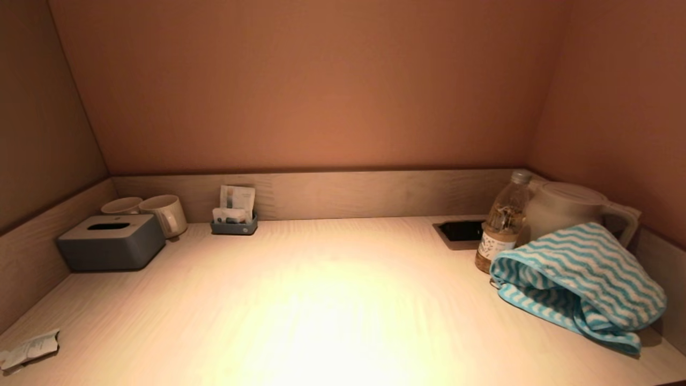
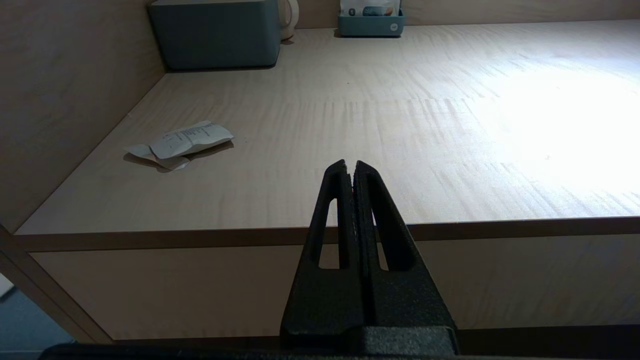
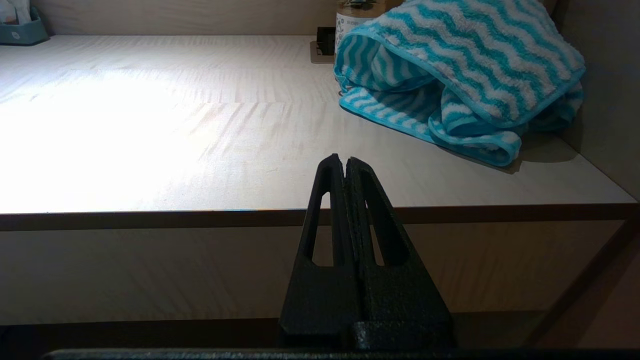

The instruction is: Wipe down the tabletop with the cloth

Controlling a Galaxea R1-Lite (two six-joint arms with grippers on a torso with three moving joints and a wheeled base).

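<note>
A blue-and-white wavy-striped cloth [image 1: 581,281] lies bunched at the right end of the pale wooden tabletop [image 1: 321,300], against the kettle; it also shows in the right wrist view [image 3: 460,75]. My right gripper [image 3: 346,160] is shut and empty, held low in front of the table's front edge, short of the cloth. My left gripper [image 2: 350,165] is shut and empty, also in front of the front edge, on the left side. Neither gripper shows in the head view.
A crumpled paper [image 1: 29,348] lies at the front left. A grey tissue box [image 1: 110,241], two mugs [image 1: 163,214] and a sachet holder [image 1: 234,214] stand at the back left. A bottle [image 1: 501,225], a kettle [image 1: 573,212] and a socket recess [image 1: 461,231] are at the back right. Walls enclose three sides.
</note>
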